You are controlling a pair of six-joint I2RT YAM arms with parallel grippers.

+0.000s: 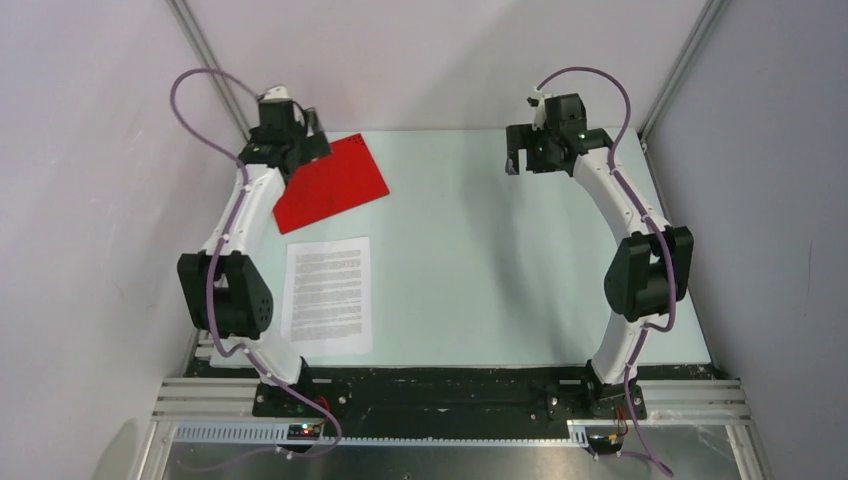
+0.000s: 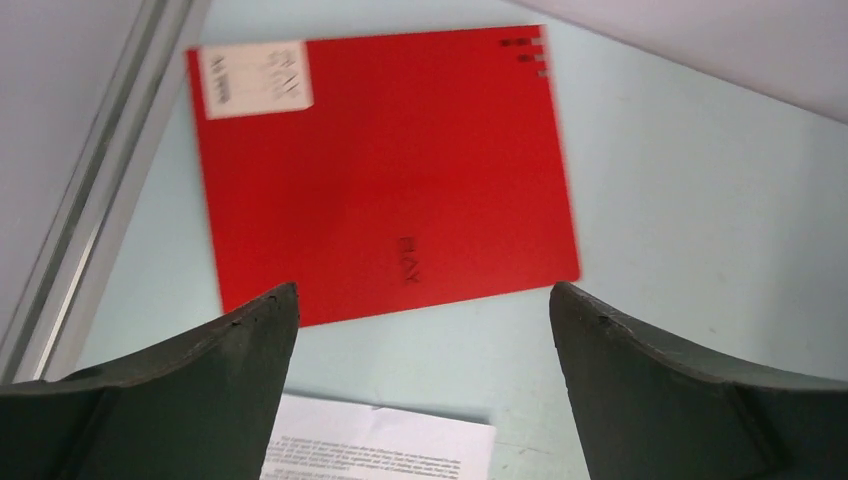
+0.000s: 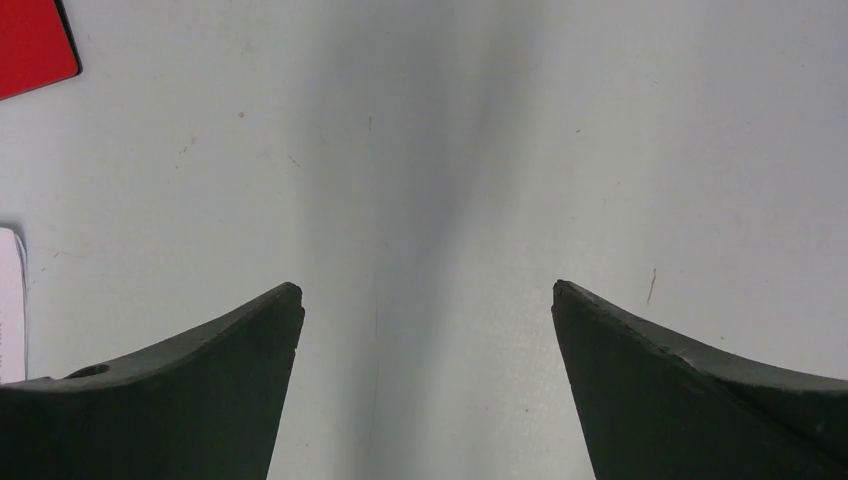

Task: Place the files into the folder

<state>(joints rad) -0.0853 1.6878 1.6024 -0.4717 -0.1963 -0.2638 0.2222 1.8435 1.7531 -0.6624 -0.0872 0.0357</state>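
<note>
The red folder (image 1: 335, 184) lies closed and flat at the back left of the table, turned at an angle; in the left wrist view (image 2: 385, 165) its white label (image 2: 255, 78) shows at one corner. The files (image 1: 328, 292), white printed sheets, lie flat nearer the front on the left; their top edge shows in the left wrist view (image 2: 385, 440). My left gripper (image 1: 312, 135) hangs open and empty above the folder's far left corner. My right gripper (image 1: 520, 160) is open and empty above bare table at the back right. A folder corner (image 3: 35, 45) shows in the right wrist view.
The pale table (image 1: 500, 260) is walled on the left, back and right, with metal frame posts (image 1: 205, 50) at the back corners. A black rail (image 1: 450, 385) carries both arm bases at the front edge.
</note>
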